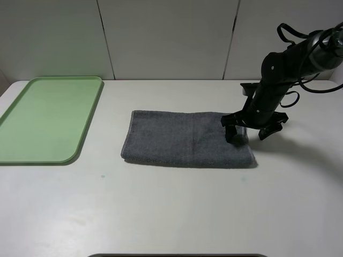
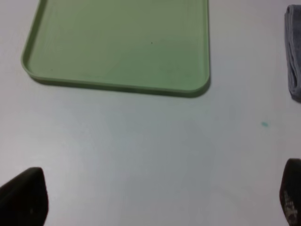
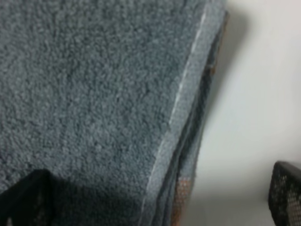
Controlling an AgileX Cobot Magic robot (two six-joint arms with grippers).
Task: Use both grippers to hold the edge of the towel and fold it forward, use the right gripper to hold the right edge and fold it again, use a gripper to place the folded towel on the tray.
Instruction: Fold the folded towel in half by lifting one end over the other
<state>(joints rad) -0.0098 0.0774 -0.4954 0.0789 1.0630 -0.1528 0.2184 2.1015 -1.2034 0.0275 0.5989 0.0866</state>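
Observation:
The dark grey towel (image 1: pixel 182 138) lies folded once, as a long strip, in the middle of the white table. My right gripper (image 1: pixel 249 134) is open and low over the towel's right end. One finger is over the towel and the other is over the bare table beyond the edge. The right wrist view shows the towel (image 3: pixel 94 94) with its layered hemmed edge between the open fingertips of the right gripper (image 3: pixel 155 207). My left gripper (image 2: pixel 157 202) is open and empty above bare table, near the tray (image 2: pixel 117 47). The towel's left end (image 2: pixel 294 56) shows at that view's edge.
The light green tray (image 1: pixel 48 118) lies at the table's far left with nothing on it. The left arm is outside the exterior view. A small teal speck (image 2: pixel 264 124) marks the table between tray and towel.

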